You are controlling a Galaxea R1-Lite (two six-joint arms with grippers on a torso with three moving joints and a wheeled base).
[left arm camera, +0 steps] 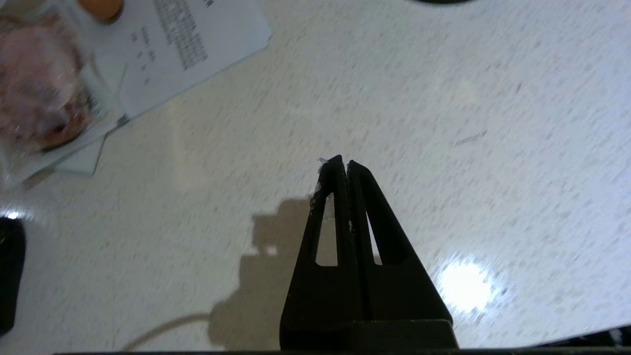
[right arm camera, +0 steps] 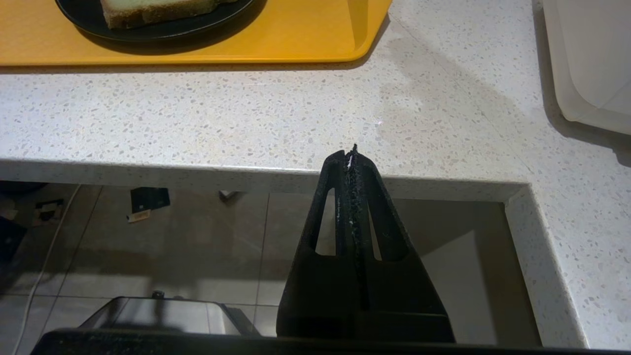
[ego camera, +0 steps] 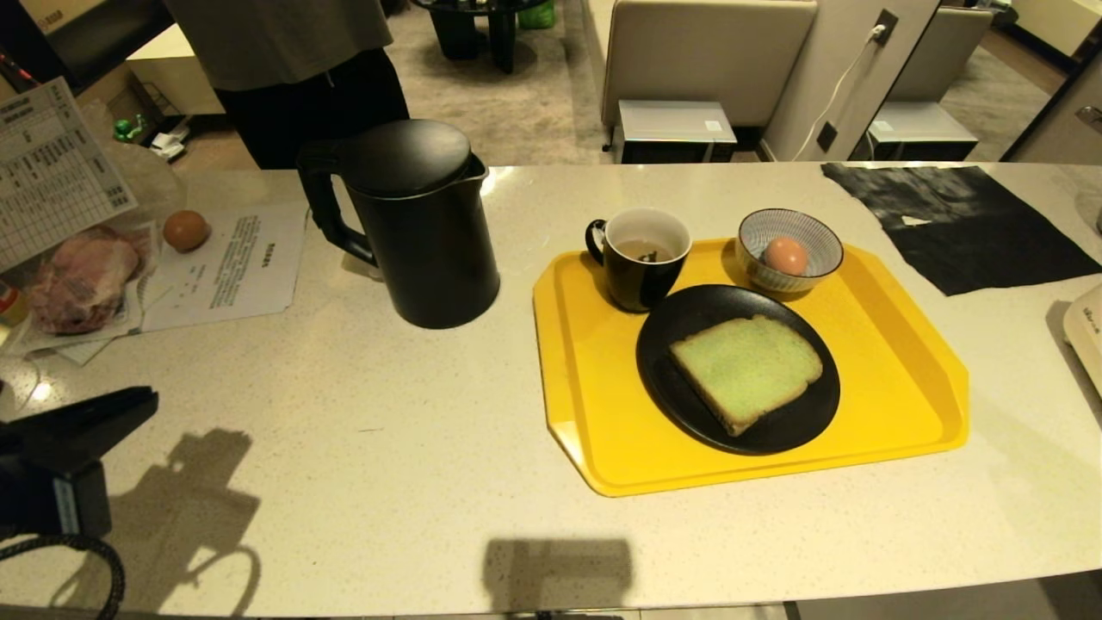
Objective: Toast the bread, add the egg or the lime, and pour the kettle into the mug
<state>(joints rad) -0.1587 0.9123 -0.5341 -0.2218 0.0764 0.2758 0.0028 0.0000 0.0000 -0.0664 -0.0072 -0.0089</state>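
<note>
kettle (ego camera: 413, 224) well beyond closed left tool (ego camera: 129, 403)

Pale green bread (ego camera: 746, 368) on black plate (ego camera: 680, 337), yellow tray (ego camera: 895, 362), blue-striped bowl (ego camera: 818, 234)

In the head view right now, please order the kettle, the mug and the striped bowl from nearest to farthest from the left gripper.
From the left gripper, low at the left:
1. Kettle, on the counter, left of the tray.
2. Mug, at the tray's back left.
3. Striped bowl, at the tray's back right, holding the egg.
</note>
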